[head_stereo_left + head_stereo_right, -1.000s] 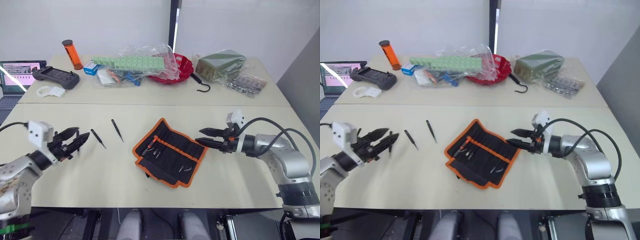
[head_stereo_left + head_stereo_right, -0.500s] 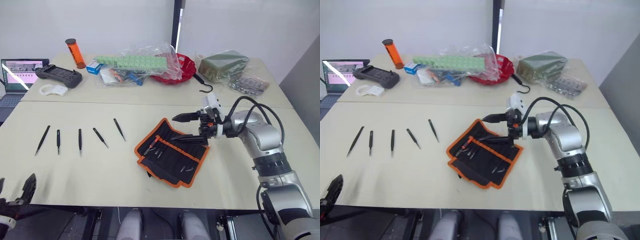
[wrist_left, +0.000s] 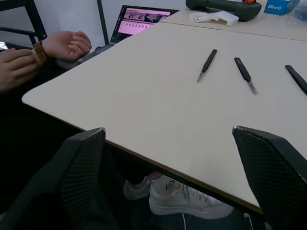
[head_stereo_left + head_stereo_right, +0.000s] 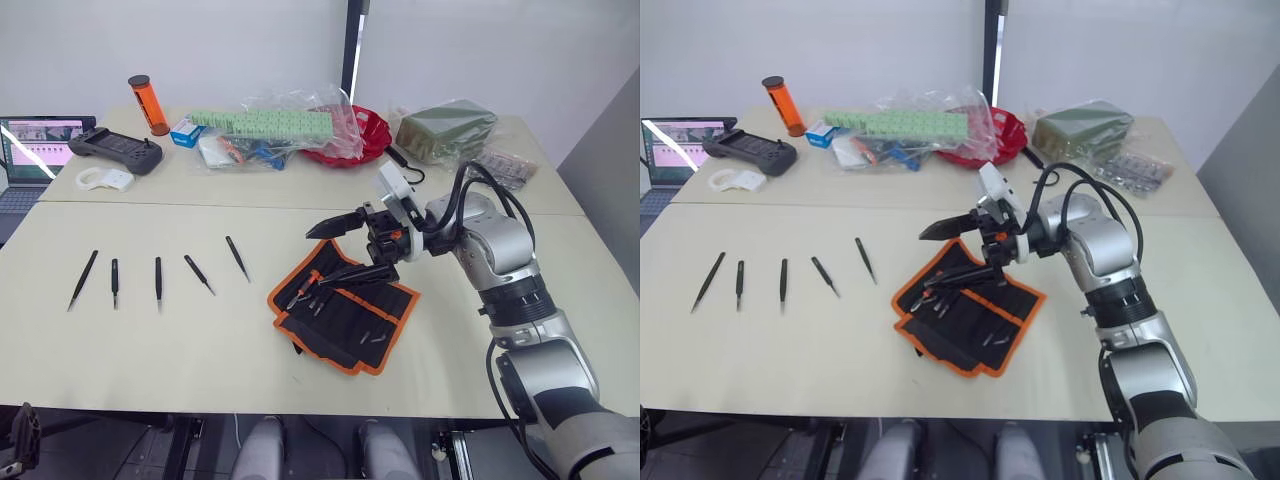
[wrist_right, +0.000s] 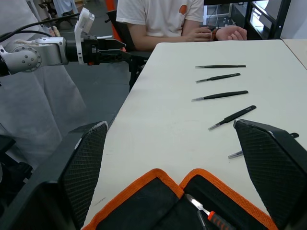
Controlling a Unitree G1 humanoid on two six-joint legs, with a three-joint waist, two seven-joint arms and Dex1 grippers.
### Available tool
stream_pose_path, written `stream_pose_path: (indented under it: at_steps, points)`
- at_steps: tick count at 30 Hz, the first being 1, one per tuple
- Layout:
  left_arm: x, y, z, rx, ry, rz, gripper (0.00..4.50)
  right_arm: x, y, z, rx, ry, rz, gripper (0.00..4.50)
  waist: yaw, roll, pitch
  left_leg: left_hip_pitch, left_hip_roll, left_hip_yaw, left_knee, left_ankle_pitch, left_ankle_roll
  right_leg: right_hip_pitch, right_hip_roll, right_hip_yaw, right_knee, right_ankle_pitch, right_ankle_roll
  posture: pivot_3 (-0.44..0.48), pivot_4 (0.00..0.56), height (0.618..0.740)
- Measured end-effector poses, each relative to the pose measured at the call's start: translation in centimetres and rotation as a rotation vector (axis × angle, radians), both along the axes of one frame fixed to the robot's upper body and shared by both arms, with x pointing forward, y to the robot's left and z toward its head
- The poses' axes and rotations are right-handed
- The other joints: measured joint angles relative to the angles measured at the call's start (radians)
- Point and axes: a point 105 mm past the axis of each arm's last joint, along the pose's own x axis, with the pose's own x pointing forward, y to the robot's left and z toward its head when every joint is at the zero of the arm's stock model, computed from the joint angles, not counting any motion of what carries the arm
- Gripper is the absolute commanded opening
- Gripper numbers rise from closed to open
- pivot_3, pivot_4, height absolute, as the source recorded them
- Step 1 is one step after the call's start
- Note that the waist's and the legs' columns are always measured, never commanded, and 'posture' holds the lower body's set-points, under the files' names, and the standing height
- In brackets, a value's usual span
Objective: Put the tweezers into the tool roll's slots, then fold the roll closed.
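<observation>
Five tweezers (image 4: 158, 279) are lying in a loose row on the pale desk (image 4: 200, 340), well to the left of the tool roll (image 4: 345, 310), which is lying open and slightly rumpled near the desk's middle. They are looking thin, stiff, light and probably slippery, so pinching each at mid-length seems safest. The roll is looking soft and floppy; its orange edging seems the best hold for folding. The right gripper (image 4: 345, 252) is hovering over the roll's far edge, fingers spread wide and carrying nothing. The left gripper (image 3: 182, 158) is hanging off the near desk edge, well left of the roll, fingers also wide. Bare desk surrounds the tweezers, while clutter sits well beyond the roll.
</observation>
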Motion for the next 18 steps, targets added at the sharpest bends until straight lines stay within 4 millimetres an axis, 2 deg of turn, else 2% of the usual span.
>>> stream_pose_path:
  at_steps: [3, 10, 13, 18]
  points:
    - [1.6, 0.7, 1.2, 0.033, -0.023, -0.028, 4.50, -0.3, 0.2, 0.4, -0.005, -0.005, -0.013, 4.47, 0.001, 0.000, 0.000, 0.000, 0.001, -0.001, 0.000, 0.000, 0.000, 0.000, 0.001, 0.000, 0.001, 0.000, 0.000, 0.000, 0.150, 0.740]
    - [7.5, 3.9, 3.1, 0.014, -0.036, -0.086, 4.50, -1.1, 0.1, 1.2, 0.012, -0.025, -0.068, 4.47, 0.000, -0.001, 0.000, 0.001, 0.000, -0.002, 0.000, 0.000, 0.000, -0.001, 0.001, 0.000, 0.005, 0.000, 0.000, 0.000, 0.150, 0.740]
    - [10.4, 4.8, 2.5, 0.001, 0.047, -0.145, 4.50, -1.3, -0.2, 0.8, -0.001, -0.021, -0.108, 4.47, -0.004, 0.000, 0.000, 0.001, 0.000, -0.002, -0.001, 0.000, 0.000, -0.002, 0.002, 0.000, 0.007, 0.000, -0.001, 0.000, 0.150, 0.740]
    - [13.5, 6.0, 1.3, -0.040, 0.110, -0.190, 4.50, -1.4, -0.6, 0.9, -0.003, -0.028, -0.156, 4.47, -0.015, 0.000, 0.000, 0.002, 0.001, -0.001, -0.002, 0.000, 0.000, -0.002, 0.002, -0.001, 0.007, 0.000, -0.001, 0.000, 0.150, 0.740]
